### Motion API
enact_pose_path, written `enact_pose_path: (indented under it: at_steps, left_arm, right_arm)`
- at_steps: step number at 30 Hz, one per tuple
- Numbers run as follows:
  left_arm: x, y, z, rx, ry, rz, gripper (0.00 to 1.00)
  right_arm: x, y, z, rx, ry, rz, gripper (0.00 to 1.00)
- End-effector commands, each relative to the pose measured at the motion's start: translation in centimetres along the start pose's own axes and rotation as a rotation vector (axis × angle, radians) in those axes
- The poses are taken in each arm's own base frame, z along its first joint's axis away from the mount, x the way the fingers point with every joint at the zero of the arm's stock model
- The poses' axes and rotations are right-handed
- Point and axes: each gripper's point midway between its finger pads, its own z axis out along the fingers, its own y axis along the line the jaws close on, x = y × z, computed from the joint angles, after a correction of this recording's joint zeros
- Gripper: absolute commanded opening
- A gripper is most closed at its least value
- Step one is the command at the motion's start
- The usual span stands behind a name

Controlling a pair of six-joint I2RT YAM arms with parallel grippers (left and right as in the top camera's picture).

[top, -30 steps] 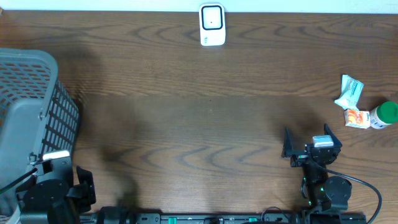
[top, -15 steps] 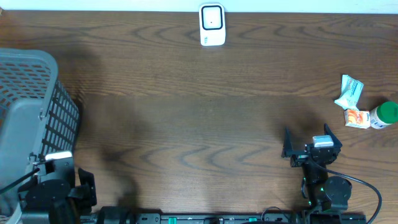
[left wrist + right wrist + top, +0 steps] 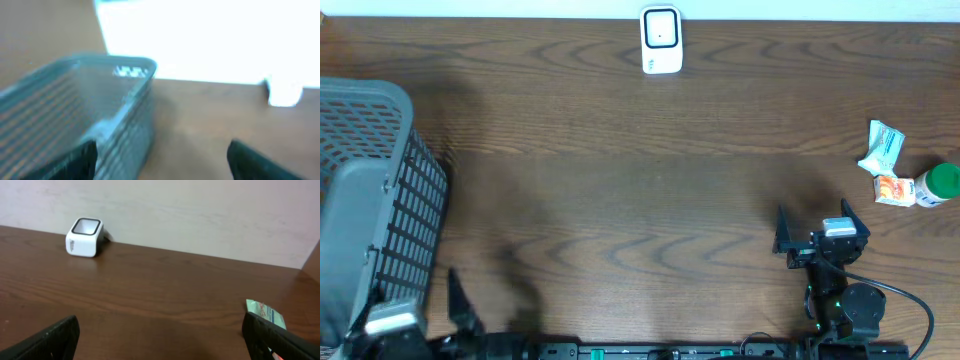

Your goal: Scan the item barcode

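Clearly the right tool [image 3: 814, 222], spread and empty, is the nearer one: a packet [image 3: 882, 147], sachet [image 3: 893, 189] and bottle [image 3: 940, 185] lie to its right at the edge of the counter [image 3: 650, 180]. The left tool [image 3: 161, 150], also spread, is by the basket [image 3: 370, 190]; the scanner [image 3: 661, 40] stands far centre.

Dark brown wood-grain table [image 3: 640, 200], nothing fancy. A small white scanner [image 3: 661, 40] stands at the middle of the far edge, and a big grey slatted basket [image 3: 370, 180] takes up the left end. Over by the right edge there's a little cluster: a crinkled white-and-green packet [image 3: 882, 147], a small orange packet [image 3: 892, 189] just beside it on the near side, and a green-capped bottle [image 3: 940, 184] right up against the orange one.
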Motion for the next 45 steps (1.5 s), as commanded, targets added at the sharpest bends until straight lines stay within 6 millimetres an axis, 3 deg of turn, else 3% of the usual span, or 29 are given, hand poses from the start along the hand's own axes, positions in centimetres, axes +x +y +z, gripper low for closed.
enact_pose_path:
  at_steps: [1,2,5,10,16,20,32,45]
  left_arm:
    - [1.5,-5.2,4.6,0.235,-0.046,-0.012,0.83]
    - [1.7,-6.9,6.5,0.302,-0.095,-0.014,0.83]
    - [2.9,-9.1,10.0,0.379,-0.199,-0.020,0.84]
    - [6.2,-10.0,12.9,0.386,-0.272,-0.038,0.83]
    - [9.6,-9.1,13.7,0.318,-0.263,-0.047,0.83]
    - [10.7,-8.9,14.3,0.297,-0.236,-0.048,0.83]
    - [17.9,-9.1,16.0,0.266,-0.021,-0.033,0.83]
    - [17.8,-8.9,16.0,0.256,-0.024,-0.033,0.84]
  right_arm:
    - [0.0,-0.2,0.0,0.007,-0.001,0.011,0.99]
    - [0.0,-0.2,0.0,0.007,-0.001,0.011,0.99]
    - [0.0,-0.2,0.0,0.007,-0.001,0.011,0.99]
    - [0.0,-0.2,0.0,0.007,-0.001,0.011,0.99]
    - [0.0,-0.2,0.0,0.007,-0.001,0.011,0.99]
    - [0.0,-0.2,0.0,0.007,-0.001,0.011,0.99]
    - [0.0,-0.2,0.0,0.007,0.000,0.011,0.99]
    - [0.0,-0.2,0.0,0.007,-0.001,0.011,0.99]
